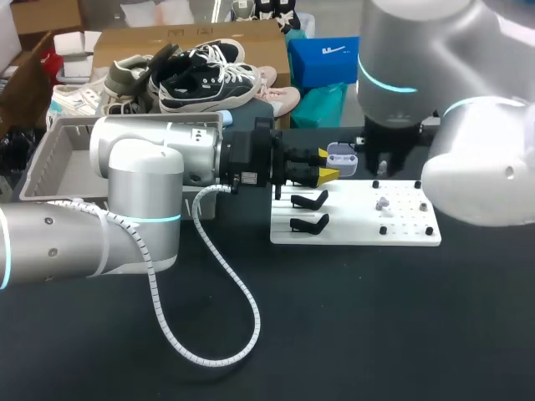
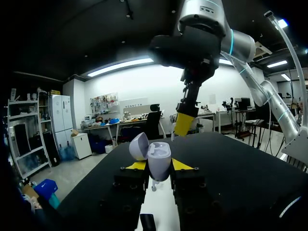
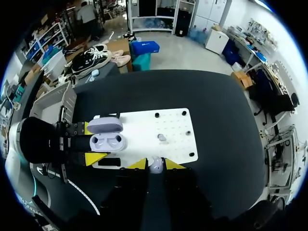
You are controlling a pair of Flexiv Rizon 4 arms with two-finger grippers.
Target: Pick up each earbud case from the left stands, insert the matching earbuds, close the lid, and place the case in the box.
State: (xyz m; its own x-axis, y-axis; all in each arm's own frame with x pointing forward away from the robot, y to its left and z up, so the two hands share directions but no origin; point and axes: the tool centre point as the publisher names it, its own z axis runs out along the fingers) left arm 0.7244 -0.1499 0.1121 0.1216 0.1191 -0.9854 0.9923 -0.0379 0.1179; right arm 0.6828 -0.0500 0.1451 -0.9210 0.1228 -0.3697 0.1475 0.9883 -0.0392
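Observation:
A lavender earbud case (image 2: 159,159) is held out over the white board (image 1: 401,230), lid (image 2: 139,146) open, with my left gripper (image 2: 159,166) shut on its body. The head view shows this gripper (image 1: 328,165) level at the board's far left corner. From above, the case (image 3: 107,142) shows two hollow earbud seats. My right gripper (image 3: 155,164) is shut on a pale earbud (image 3: 155,166) and hangs above the board, beside the case. A second earbud (image 3: 162,137) lies on the board (image 3: 144,130). One yellow tip of the right gripper (image 2: 184,122) hangs just beyond the case.
Two black stands (image 1: 309,199) (image 1: 309,223) sit bare at the board's left end. Small black pegs (image 1: 383,230) dot its right part. A grey bin (image 1: 58,159) stands at the far left, behind my left arm. A white cable (image 1: 226,276) loops over the black table.

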